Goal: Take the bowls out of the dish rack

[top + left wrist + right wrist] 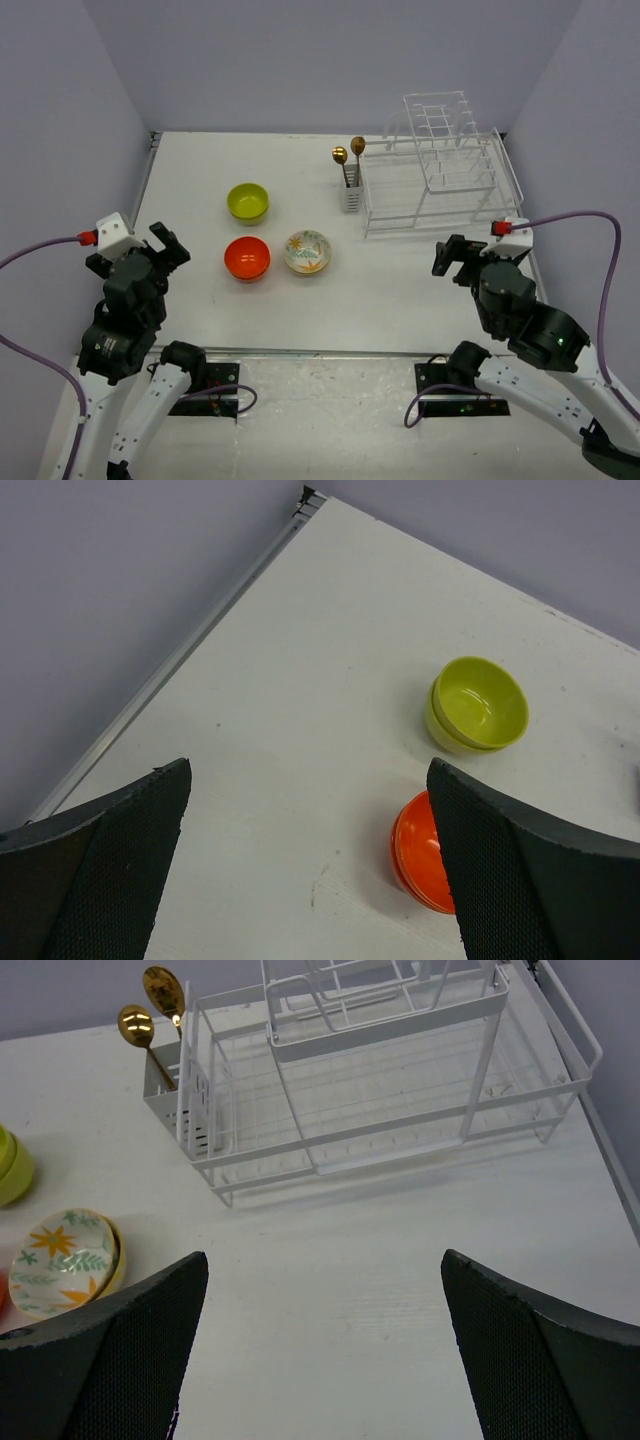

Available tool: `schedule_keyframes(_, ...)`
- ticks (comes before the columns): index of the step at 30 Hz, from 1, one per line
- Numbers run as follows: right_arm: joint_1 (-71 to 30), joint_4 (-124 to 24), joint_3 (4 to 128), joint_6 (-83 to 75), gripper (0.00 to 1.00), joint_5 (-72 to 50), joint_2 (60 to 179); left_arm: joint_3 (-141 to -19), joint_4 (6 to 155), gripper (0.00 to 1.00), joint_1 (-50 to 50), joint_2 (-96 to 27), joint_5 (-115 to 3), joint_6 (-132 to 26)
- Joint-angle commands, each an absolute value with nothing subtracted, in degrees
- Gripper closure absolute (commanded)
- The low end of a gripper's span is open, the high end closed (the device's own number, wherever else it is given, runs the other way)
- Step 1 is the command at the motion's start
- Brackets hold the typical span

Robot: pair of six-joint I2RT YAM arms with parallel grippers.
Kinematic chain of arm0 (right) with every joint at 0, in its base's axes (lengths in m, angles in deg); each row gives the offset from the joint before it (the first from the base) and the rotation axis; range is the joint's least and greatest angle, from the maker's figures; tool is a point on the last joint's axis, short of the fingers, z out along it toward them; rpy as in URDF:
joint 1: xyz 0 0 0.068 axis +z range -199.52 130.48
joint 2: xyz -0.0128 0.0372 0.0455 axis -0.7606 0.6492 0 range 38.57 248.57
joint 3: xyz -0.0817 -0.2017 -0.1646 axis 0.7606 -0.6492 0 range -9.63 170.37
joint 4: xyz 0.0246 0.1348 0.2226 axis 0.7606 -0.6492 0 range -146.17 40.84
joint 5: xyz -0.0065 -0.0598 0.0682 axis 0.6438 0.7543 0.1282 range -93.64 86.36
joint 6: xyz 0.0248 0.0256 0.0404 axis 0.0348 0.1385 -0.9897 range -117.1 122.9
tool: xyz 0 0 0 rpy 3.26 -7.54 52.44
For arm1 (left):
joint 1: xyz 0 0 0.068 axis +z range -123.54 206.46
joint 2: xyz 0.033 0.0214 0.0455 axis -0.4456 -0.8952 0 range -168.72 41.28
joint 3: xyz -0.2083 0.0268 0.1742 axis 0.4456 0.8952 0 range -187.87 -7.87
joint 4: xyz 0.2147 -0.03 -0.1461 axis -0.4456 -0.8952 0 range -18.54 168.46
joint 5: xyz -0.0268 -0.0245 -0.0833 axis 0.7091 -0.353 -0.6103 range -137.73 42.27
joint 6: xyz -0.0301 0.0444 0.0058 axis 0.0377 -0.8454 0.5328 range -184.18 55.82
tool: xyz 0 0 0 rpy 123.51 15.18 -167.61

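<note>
Three stacks of bowls sit upright on the table left of the rack: lime-green bowls (248, 202), orange bowls (247, 258) and cream floral bowls (307, 251). The white wire dish rack (440, 175) stands at the back right and holds no bowls. My left gripper (165, 246) is open and empty, left of the orange bowls (420, 852); the green bowls lie beyond. My right gripper (455, 256) is open and empty, in front of the rack (390, 1090); the floral bowls are to its left.
Two gold spoons (348, 152) stand in the rack's cutlery caddy (351, 195), also shown in the right wrist view (150, 1010). Grey walls close the table at back and sides. The table's metal edge (180, 655) runs along the left.
</note>
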State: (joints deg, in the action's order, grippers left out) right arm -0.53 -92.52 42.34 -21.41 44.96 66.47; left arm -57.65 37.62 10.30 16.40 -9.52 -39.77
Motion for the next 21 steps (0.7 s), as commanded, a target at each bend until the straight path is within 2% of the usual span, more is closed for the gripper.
schedule_keyframes(1,-0.74,-93.11,42.14,-23.2,0.01,46.99,66.96,-56.66,39.87,0.0,10.2,16.49,-9.67,-40.09)
schedule_keyframes(21,-0.74,-93.9,42.84,-21.88,0.01,44.97,63.98,-54.63,40.93,0.0,10.2,18.52,-8.45,-39.66)
